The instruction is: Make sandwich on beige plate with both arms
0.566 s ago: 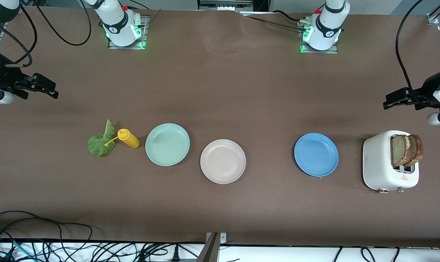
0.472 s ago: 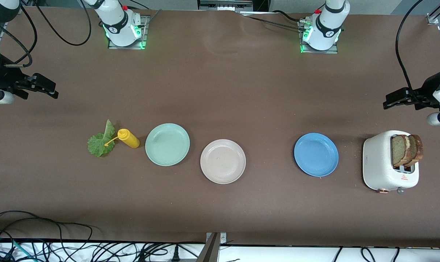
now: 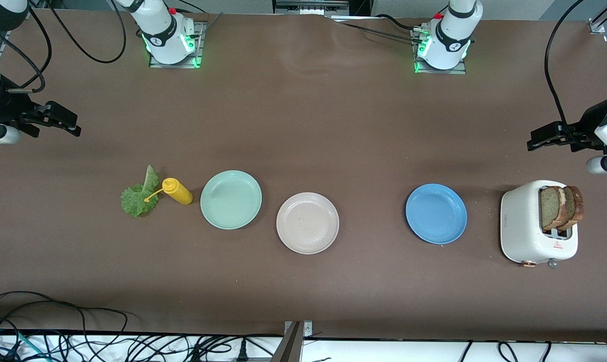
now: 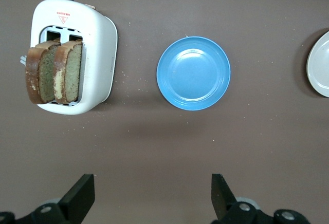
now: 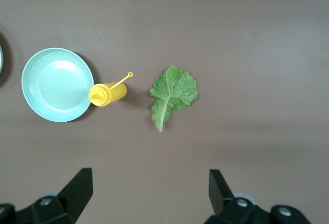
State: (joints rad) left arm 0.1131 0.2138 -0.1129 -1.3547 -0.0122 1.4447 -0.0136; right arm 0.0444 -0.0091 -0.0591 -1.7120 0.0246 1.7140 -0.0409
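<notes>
1. The toaster (image 3: pixel 527 226) carries a small red warning triangle (image 3: pixel 558 245) with a line of red print under it on its top face, next to the slots; I can see it from my left wrist too (image 4: pixel 62 18), but I cannot read the words.
2. There is a small mark on the toaster's side wall (image 3: pixel 505 218), too small for me to read.
3. Nothing else I can see bears any readable writing.

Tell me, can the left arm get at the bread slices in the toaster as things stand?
Probably yes. The left gripper hangs open over bare table beside the toaster, and the two bread slices stand proud of the slots with nothing over or around them. The blue plate sits clear of that path.
</notes>
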